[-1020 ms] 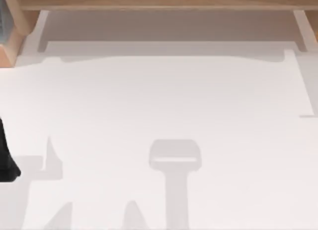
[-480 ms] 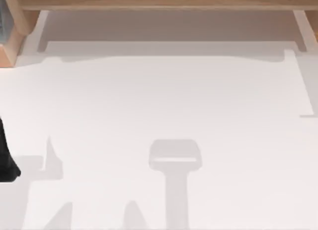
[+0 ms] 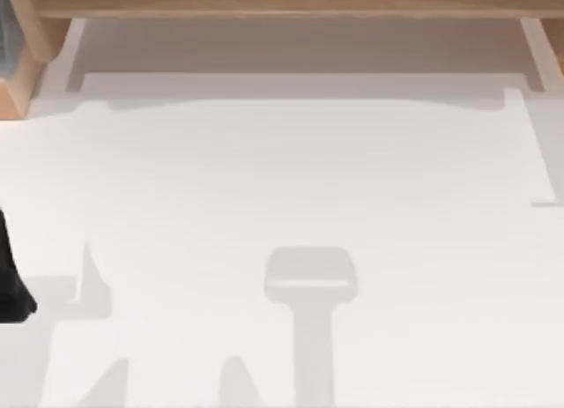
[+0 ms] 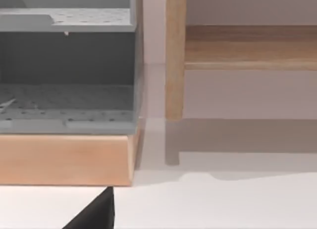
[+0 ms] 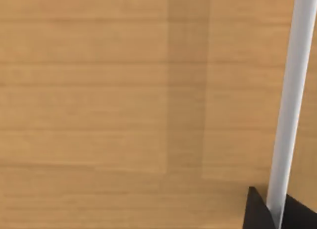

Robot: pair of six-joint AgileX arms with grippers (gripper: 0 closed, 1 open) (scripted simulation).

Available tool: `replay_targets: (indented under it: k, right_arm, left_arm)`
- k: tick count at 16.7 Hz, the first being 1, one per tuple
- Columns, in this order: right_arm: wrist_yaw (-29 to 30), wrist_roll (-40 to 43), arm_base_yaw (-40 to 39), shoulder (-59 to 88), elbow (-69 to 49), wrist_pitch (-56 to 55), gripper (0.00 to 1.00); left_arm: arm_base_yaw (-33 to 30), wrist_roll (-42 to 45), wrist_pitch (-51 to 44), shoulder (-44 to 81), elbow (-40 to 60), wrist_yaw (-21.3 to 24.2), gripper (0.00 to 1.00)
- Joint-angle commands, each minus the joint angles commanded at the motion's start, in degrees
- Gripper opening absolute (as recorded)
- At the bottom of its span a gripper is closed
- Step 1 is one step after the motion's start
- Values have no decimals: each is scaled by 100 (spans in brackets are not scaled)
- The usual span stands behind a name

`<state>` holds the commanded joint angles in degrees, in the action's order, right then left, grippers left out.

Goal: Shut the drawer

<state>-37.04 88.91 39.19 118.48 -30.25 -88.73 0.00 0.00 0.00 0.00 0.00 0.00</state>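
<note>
An open light wood shelf stands at the table's far edge, with no pulled-out drawer in view; the left arm [image 3: 11,276] waits at the left edge, gripper state undeterminable.

Little of the robot's body can be seen. The left arm's matte black, smooth-surfaced body [image 3: 11,280] is a dark tapering shape with a rounded lower end at the table's left edge. The left gripper's plain black pointed finger [image 4: 96,214] looks like a wedge. The right gripper's two black, angular fingertips [image 5: 257,209] are also plain.
</note>
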Motion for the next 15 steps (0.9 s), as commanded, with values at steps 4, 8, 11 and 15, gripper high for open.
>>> replay_targets:
  k: [4,8,11,15]
  right_arm:
    - [304,1,-313,226,-583,367,0]
    - [606,3,-611,430,-1129,730,0]
    - [631,4,-634,444,-1172,758,0]
    - [694,-12,-672,515,-1367,871,0]
  left_arm:
    - [0,0,0,0,0,0,100]
    - [0,0,0,0,0,0,100]
    - [0,0,0,0,0,0,100]
    - [0,0,0,0,0,0,100]
